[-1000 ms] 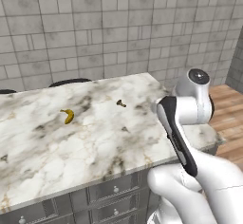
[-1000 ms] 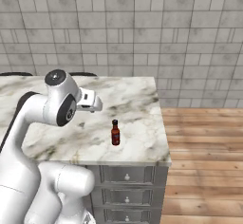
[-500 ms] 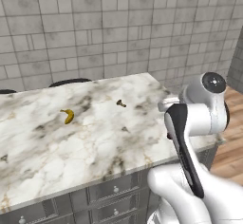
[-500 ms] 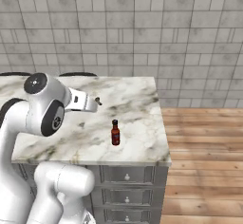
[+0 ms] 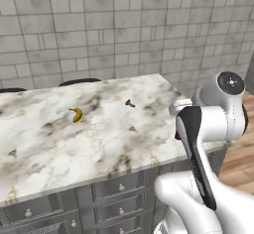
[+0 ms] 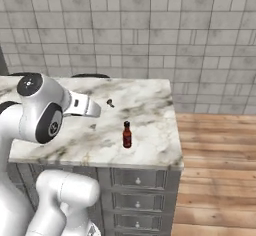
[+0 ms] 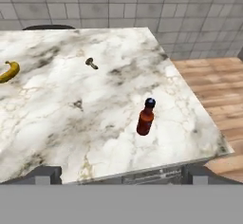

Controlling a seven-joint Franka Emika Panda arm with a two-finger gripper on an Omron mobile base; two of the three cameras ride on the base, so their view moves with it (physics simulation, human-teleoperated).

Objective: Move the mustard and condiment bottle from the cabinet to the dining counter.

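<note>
Sauce bottle (image 7: 145,117) stands upright on the surface (image 7: 57,118), near its right front corner, ahead of the tool and slightly right. Tool state: cannot tell.

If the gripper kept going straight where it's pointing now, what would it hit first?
Probably the white marble dining counter, left of the upright slim dark reddish-brown condiment bottle, judging by the hand view's centre; depth is unclear.
</note>
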